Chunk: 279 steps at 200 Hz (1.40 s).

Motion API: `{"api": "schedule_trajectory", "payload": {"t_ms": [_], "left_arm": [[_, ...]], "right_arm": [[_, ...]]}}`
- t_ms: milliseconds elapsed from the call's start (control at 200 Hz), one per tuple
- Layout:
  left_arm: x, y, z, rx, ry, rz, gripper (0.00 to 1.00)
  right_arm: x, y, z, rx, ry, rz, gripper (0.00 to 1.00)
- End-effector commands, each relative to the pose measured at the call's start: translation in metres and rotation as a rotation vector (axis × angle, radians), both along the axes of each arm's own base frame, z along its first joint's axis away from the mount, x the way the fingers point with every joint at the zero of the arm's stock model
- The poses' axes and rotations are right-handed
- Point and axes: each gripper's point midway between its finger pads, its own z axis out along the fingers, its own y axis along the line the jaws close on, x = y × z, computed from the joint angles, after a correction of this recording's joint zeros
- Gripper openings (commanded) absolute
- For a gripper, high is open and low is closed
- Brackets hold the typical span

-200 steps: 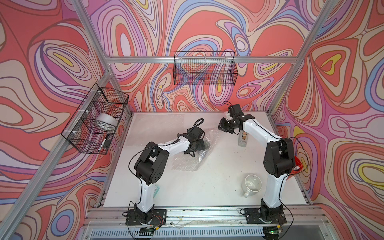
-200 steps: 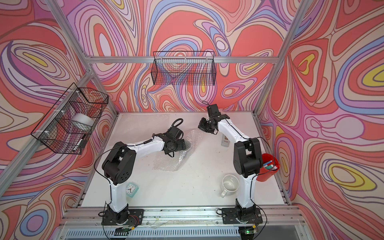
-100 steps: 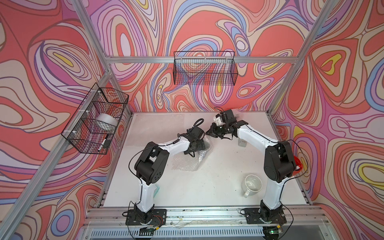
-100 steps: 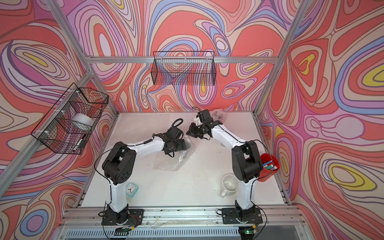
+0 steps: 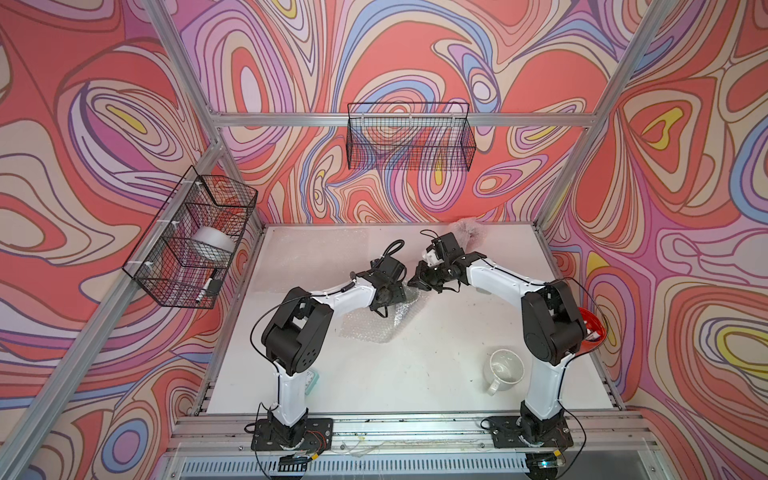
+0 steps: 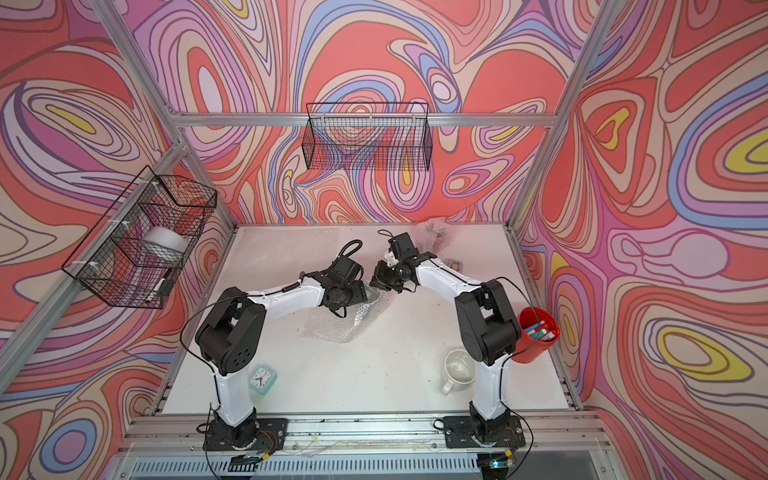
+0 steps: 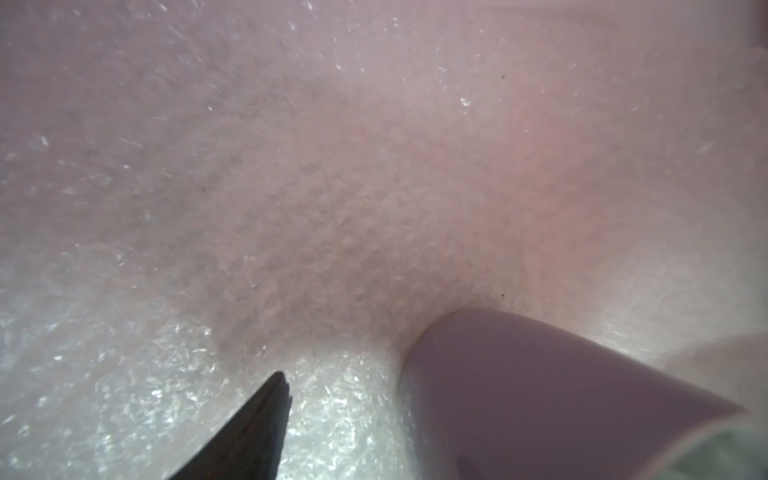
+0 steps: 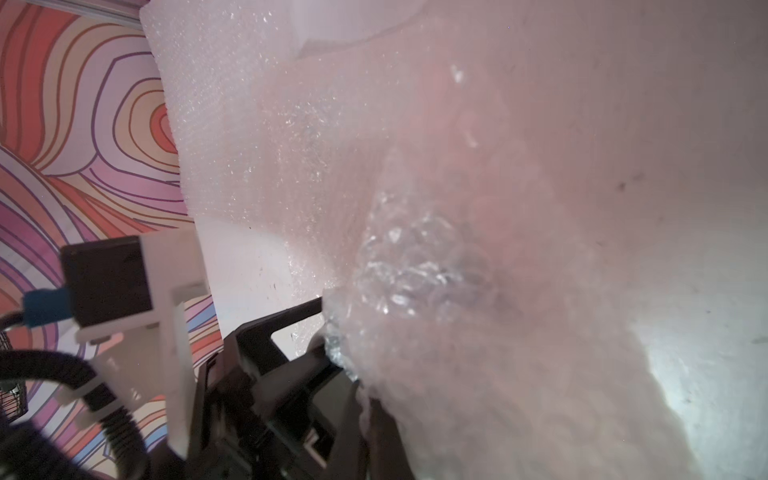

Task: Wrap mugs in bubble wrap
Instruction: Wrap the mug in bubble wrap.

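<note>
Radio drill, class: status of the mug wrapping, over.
Left end effector at bubble wrap, grip unclear. Right end effector shut on it. Lavender mug part covered. Nothing blocking.

Mug [image 5: 505, 368] right of bubble wrap [image 5: 365, 328]

The lavender mug [image 7: 561, 395] runs off the left wrist picture's edge; in both top views the left gripper [image 5: 399, 295] hides it. In the right wrist view, bubble wrap [image 8: 415, 266] veils the fingertips of the right gripper [image 5: 415, 283].

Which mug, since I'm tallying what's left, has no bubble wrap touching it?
The white mug, alone on bare tabletop. The lavender mug lies against bubble wrap; the red mug at the back is bundled in it.
</note>
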Motion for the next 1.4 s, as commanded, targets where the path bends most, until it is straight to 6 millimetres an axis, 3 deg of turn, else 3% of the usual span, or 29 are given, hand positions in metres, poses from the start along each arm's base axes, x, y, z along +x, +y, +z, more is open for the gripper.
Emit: {"api": "schedule_trajectory", "payload": {"t_ms": [0, 240, 461, 691, 886, 997, 1132, 1392], "left_arm": [[0.000, 0.004, 0.018, -0.041, -0.044, 0.025, 0.69], [-0.007, 0.008, 0.021, -0.055, -0.053, 0.024, 0.69], [-0.017, 0.013, 0.004, -0.042, -0.011, 0.026, 0.69], [-0.017, 0.019, 0.023, -0.086, -0.104, 0.054, 0.64], [-0.019, 0.044, 0.045, -0.099, -0.194, 0.110, 0.64], [-0.011, 0.051, 0.050, -0.164, -0.216, 0.119, 0.76], [0.001, 0.045, 0.057, -0.236, -0.241, 0.083, 0.90], [0.017, 0.006, 0.063, -0.416, -0.275, -0.032, 0.93]], "right_arm": [[-0.011, -0.004, -0.029, -0.057, 0.067, 0.012, 0.00], [-0.018, -0.007, -0.053, -0.155, 0.100, 0.058, 0.00], [-0.030, -0.007, -0.078, -0.319, 0.135, 0.138, 0.00], [-0.039, -0.013, -0.100, -0.441, 0.149, 0.226, 0.00], [-0.035, 0.008, -0.093, -0.353, -0.006, 0.431, 0.00], [-0.035, 0.016, -0.092, -0.320, -0.072, 0.532, 0.00], [-0.031, 0.017, -0.091, -0.324, -0.131, 0.568, 0.00], [-0.032, 0.018, -0.088, -0.306, -0.155, 0.568, 0.00]]}}
